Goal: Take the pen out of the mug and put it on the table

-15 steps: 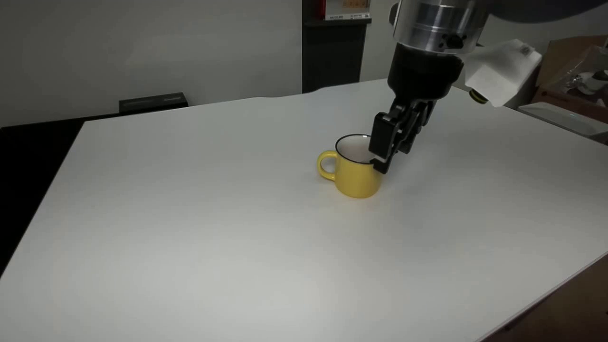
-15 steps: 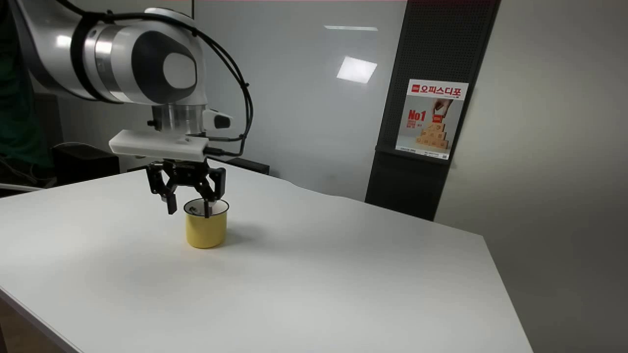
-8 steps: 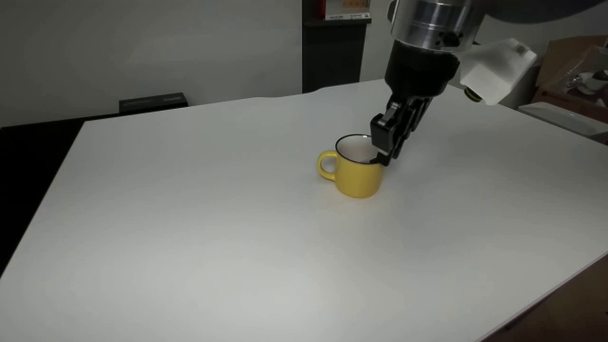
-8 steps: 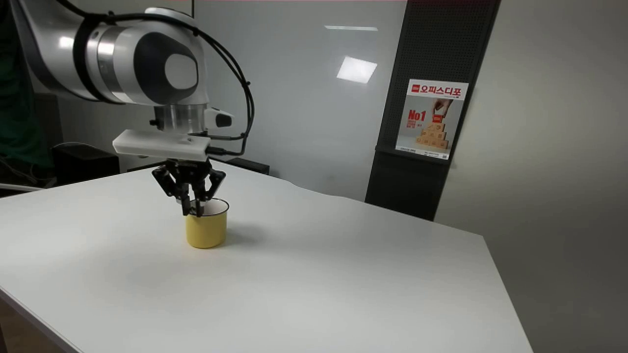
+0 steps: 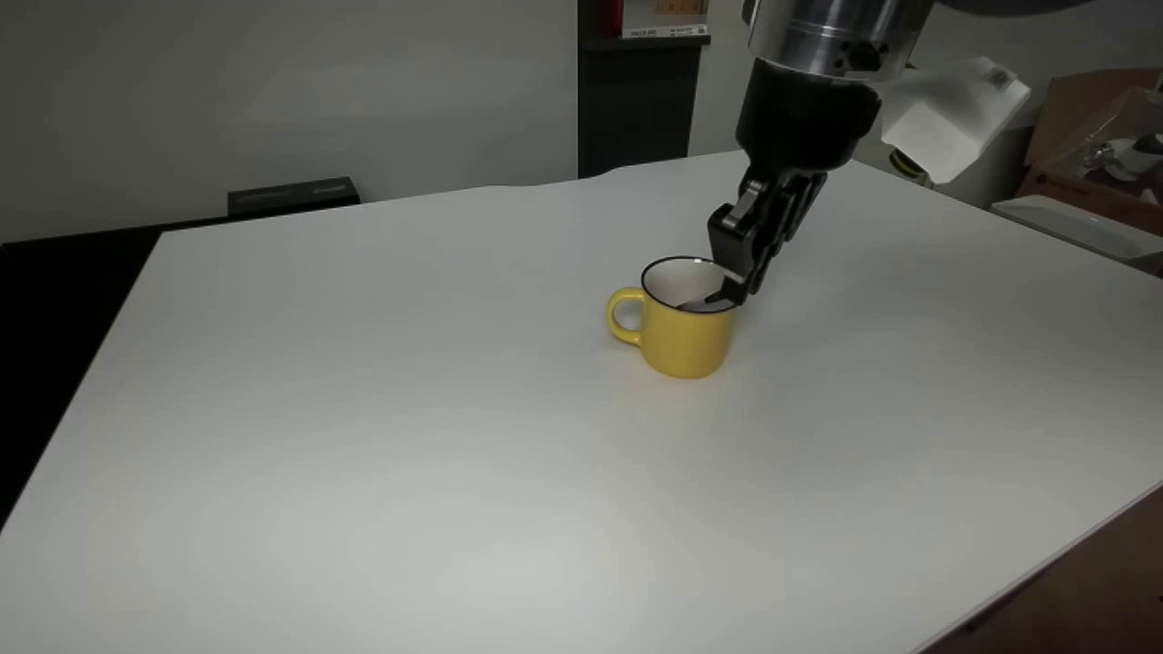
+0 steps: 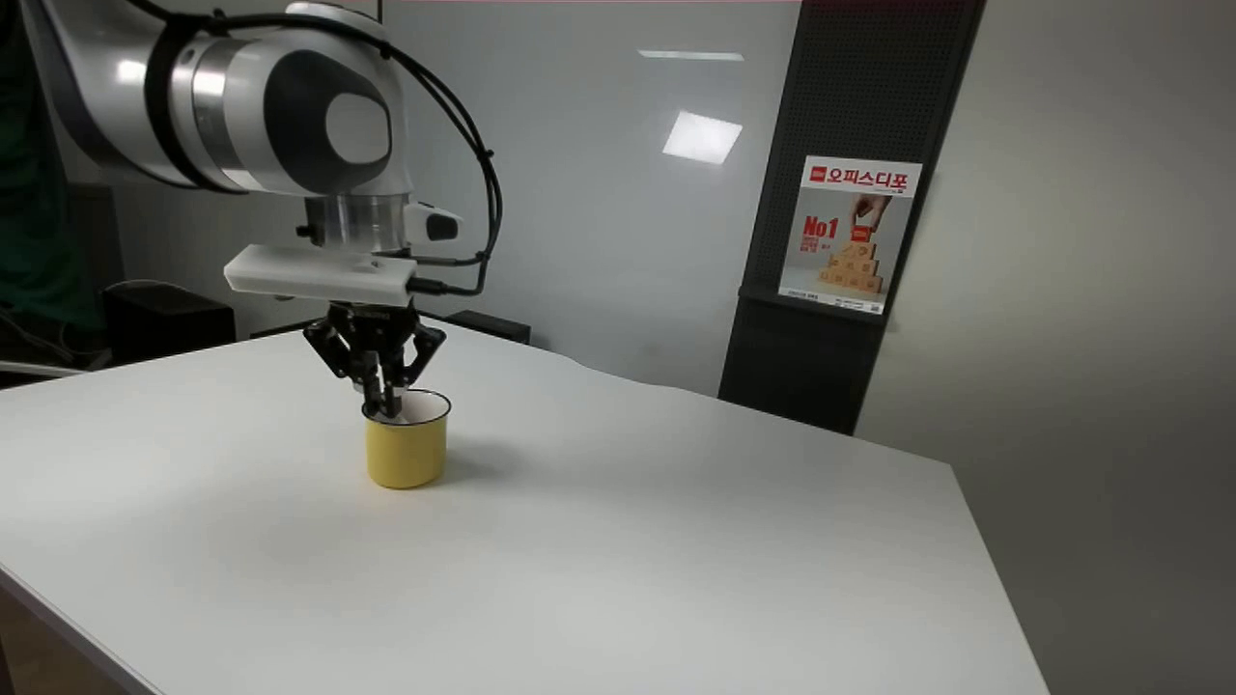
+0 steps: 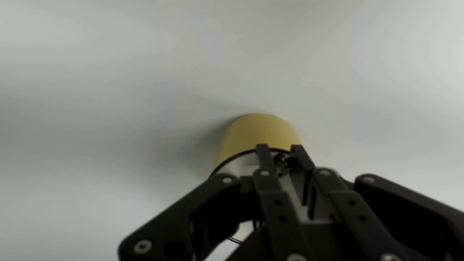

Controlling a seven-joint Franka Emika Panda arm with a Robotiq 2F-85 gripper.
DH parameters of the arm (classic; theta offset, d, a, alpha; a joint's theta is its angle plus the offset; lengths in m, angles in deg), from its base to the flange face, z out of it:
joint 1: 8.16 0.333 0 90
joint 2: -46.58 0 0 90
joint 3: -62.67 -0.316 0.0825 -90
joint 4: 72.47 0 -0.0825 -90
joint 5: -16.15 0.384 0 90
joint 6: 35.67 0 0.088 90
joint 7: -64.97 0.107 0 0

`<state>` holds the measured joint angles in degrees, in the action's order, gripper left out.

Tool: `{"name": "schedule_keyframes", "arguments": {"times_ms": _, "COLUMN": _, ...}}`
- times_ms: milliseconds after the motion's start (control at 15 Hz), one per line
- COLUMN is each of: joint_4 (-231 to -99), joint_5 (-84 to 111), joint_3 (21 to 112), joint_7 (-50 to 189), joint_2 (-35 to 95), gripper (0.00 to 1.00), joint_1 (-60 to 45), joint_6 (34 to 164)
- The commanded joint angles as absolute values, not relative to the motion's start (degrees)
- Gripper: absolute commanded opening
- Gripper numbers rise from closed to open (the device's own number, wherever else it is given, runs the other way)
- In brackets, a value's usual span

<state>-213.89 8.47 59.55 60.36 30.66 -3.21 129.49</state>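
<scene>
Dark-rimmed yellow mug (image 5: 686, 343), upright on white tabletop (image 5: 391, 436). Robotiq gripper (image 7: 280, 146) at its mouth, clamped on slim, mostly white pen (image 7: 281, 160).

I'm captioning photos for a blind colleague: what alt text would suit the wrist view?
A black gripper extends up from the bottom edge, its jaws closed on what appears to be the pen, mostly hidden, at the dark-rimmed mouth of a yellow mug. The plain white table fills the background.
</scene>
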Motion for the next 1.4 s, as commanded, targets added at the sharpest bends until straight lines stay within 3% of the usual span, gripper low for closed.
{"name": "schedule_keyframes", "arguments": {"times_ms": 0, "joint_4": -216.7, "joint_5": 8.7, "joint_3": 59.8, "joint_7": 61.2, "joint_2": 38.7, "gripper": 0.04, "joint_1": -3.3, "joint_6": 124.3}}
{"name": "schedule_keyframes", "arguments": {"times_ms": 600, "joint_4": -217.7, "joint_5": 12.2, "joint_3": 60.5, "joint_7": 58.5, "joint_2": 59.0, "gripper": 0.04, "joint_1": -5.9, "joint_6": 101.1}}
{"name": "schedule_keyframes", "arguments": {"times_ms": 933, "joint_4": -220.7, "joint_5": -2.4, "joint_3": 59.3, "joint_7": 66.9, "joint_2": 59.5, "gripper": 0.04, "joint_1": -10.7, "joint_6": 113.8}}
{"name": "schedule_keyframes", "arguments": {"times_ms": 1333, "joint_4": -219.2, "joint_5": -24.1, "joint_3": 58.8, "joint_7": 84.9, "joint_2": 48.0, "gripper": 0.04, "joint_1": -19.4, "joint_6": 131.6}}
